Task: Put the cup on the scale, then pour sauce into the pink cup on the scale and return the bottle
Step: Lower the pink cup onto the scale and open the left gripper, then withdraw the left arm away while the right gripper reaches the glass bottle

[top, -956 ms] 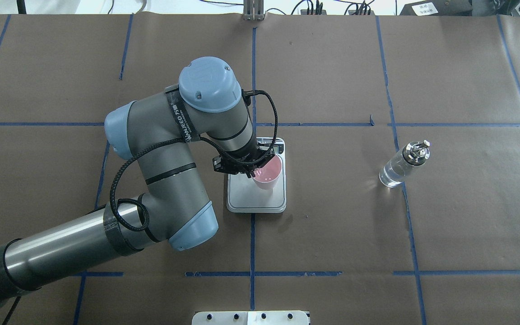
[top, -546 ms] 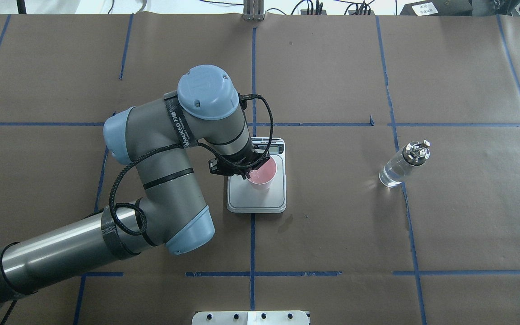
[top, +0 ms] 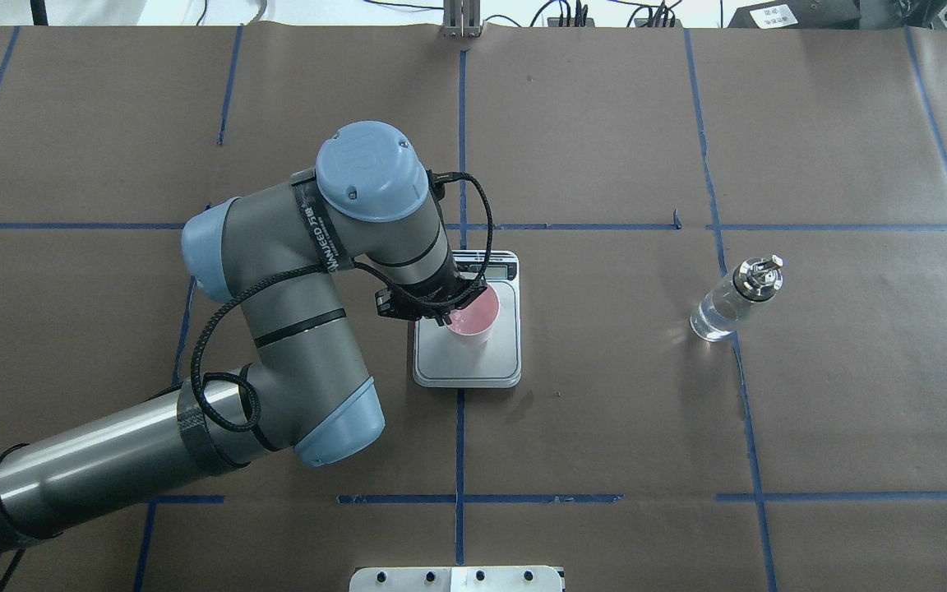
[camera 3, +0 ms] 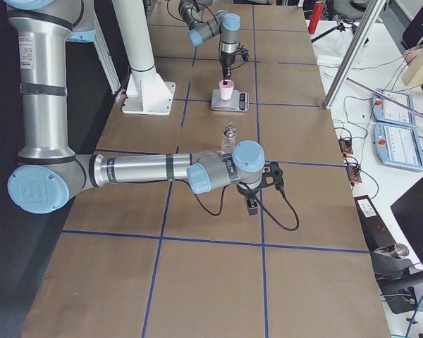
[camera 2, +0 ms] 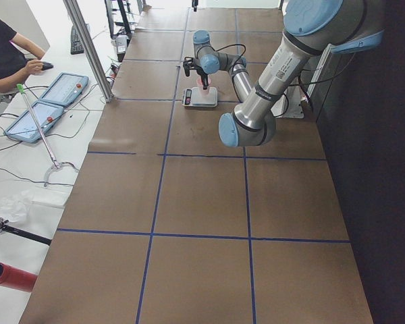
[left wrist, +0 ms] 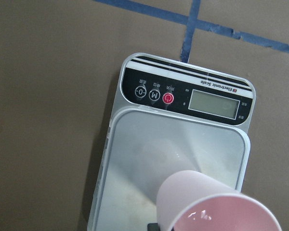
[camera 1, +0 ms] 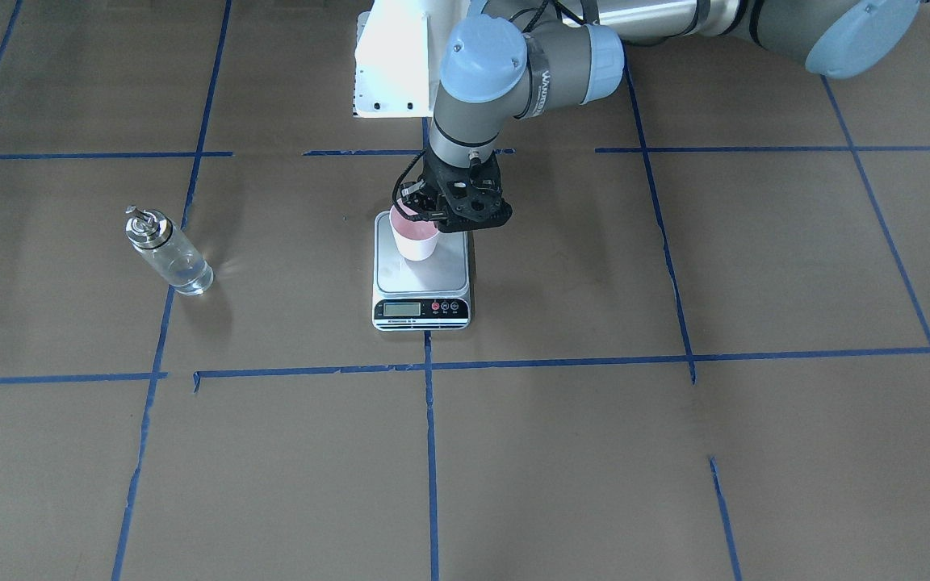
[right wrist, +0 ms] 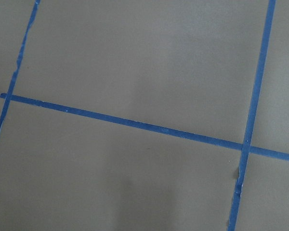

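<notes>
A table [top: 605,411] covered in brown paper and crossed by blue tape lines [top: 459,427] takes up most of the room. At one end an operator [camera 2: 3,54] sits by two blue-edged tablets [camera 2: 67,88]. The robot's white base plate [camera 1: 392,64] is just behind the scale [camera 1: 421,278]. From overhead, the left arm [top: 276,271] with its looping black cable [top: 206,345] leans over the scale's left edge and hides that side.

The bottle [top: 732,300] stands upright on the robot's right, well apart from the scale, with a tape line running right by the bottle. The right arm [camera 3: 134,169] is held well above the table with its wrist away from the bottle. I cannot tell whether the right gripper [camera 3: 252,209] is open or closed.

The left gripper [camera 1: 430,215] is pinched onto the rim of the cup [camera 1: 415,234], gripping the side towards the arm. The cup sits upright over the scale's steel-grey platform, towards the end away from the display [left wrist: 216,104]. I cannot tell whether its base actually touches the platform. It is pale pink outside and a stronger pink inside, tapers towards the bottom, has no handle, and is much narrower than the platform. The display looks grey, with a red button [left wrist: 168,97] beside it.
</notes>
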